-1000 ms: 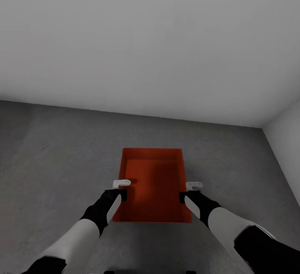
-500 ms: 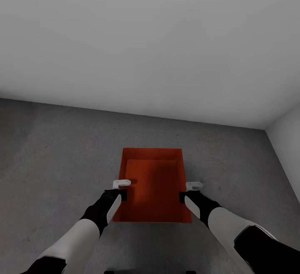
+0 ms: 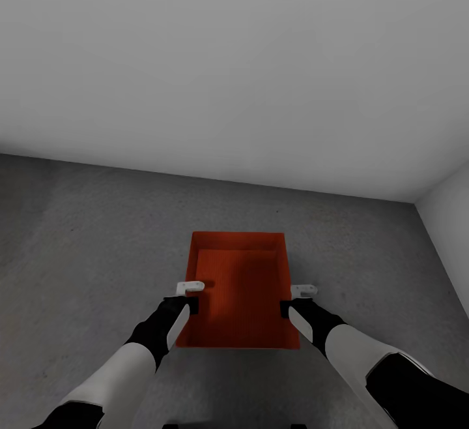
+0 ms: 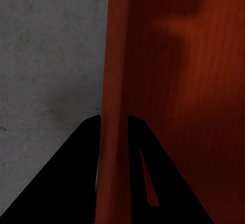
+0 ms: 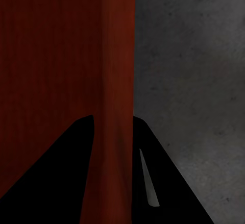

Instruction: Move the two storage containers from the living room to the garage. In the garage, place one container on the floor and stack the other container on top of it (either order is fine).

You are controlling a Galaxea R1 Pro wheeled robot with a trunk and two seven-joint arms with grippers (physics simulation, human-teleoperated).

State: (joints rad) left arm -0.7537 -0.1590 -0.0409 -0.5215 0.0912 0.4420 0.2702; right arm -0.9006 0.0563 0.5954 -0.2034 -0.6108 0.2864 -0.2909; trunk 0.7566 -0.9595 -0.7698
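Head view: one storage container (image 3: 240,292) is seen between the two arms, its open top facing up, above the dark grey concrete floor (image 3: 85,240) of the garage, with white walls (image 3: 234,57) behind and a corner at the far right. The left hand (image 3: 189,291) is clamped on the container's left wall, and the right hand (image 3: 301,295) on its right wall. In the left wrist view the orange-red wall (image 4: 115,81) is caught between the two dark fingers (image 4: 76,178); the same is seen in the right wrist view, where the wall (image 5: 120,81) runs between the fingers (image 5: 158,183) over grey concrete (image 5: 194,71).

Whether the container already rests on the floor or is held just above it cannot be told. No second container is visible. The step in hand is judged to be the setting down of this container in the garage. For the next move, the container would need to be level and fully on the floor before both grips are let go, and the hands drawn outward clear of the walls.
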